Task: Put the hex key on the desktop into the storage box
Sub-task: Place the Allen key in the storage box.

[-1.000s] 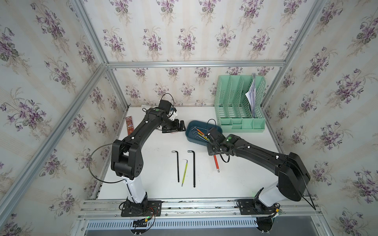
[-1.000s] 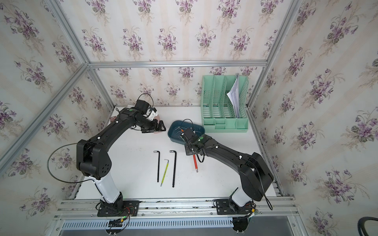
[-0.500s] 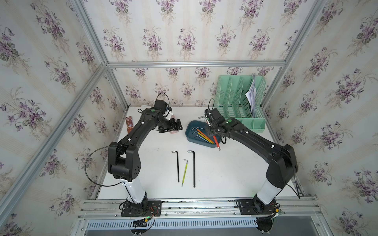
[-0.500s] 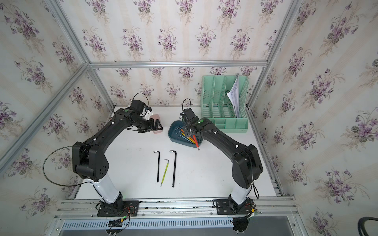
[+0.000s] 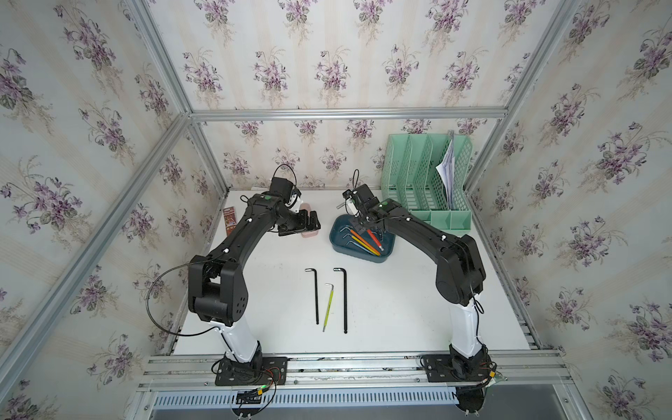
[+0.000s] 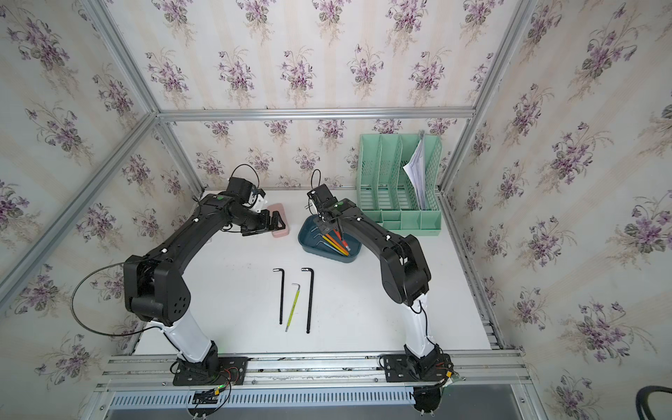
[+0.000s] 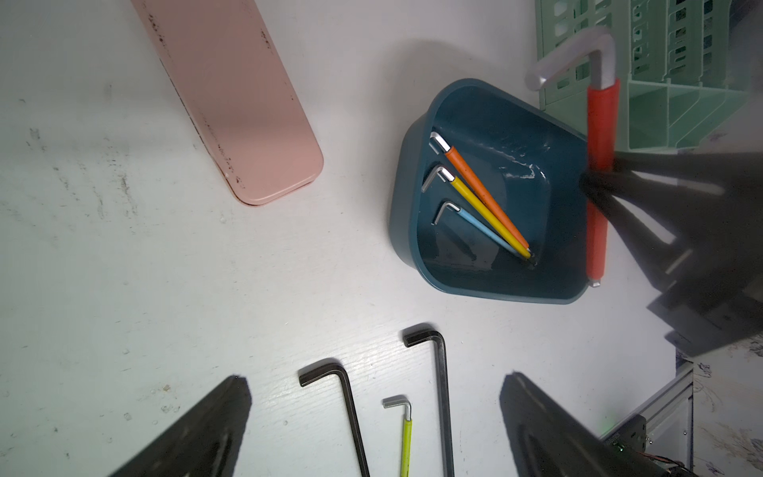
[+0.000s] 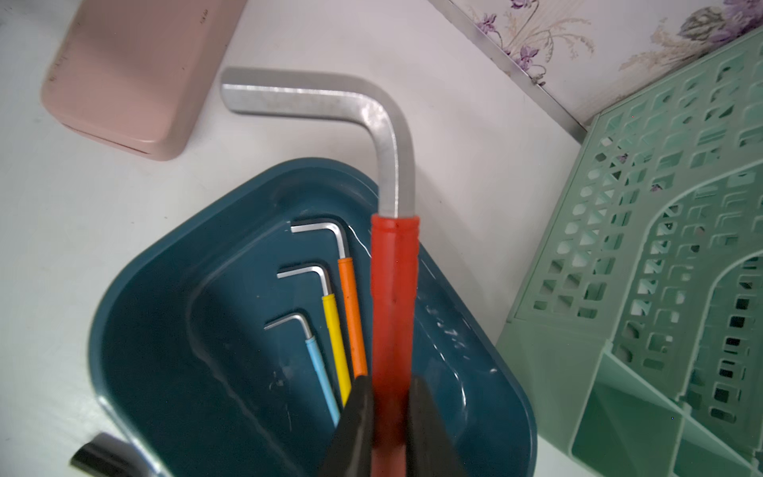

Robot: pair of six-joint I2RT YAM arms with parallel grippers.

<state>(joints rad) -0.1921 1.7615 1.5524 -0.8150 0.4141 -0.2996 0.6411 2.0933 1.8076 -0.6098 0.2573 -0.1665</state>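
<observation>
right hand (image 8: 390, 382) is pinching the red hex key (image 8: 394, 289) above the storage box (image 8: 165, 330), three coloured keys (image 8: 351, 314) lying inside; three more keys (image 5: 329, 307) are waiting on the tabletop (image 5: 400, 309) at its 7 o'clock; left hand (image 7: 375, 382) is hovering spread.

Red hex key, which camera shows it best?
The right wrist view: the red hex key fills the frame, its sleeve clamped in the right gripper, over the storage box. The left wrist view shows most of its length, smaller and slightly blurred. In both top views it is a thin red sliver.
</observation>
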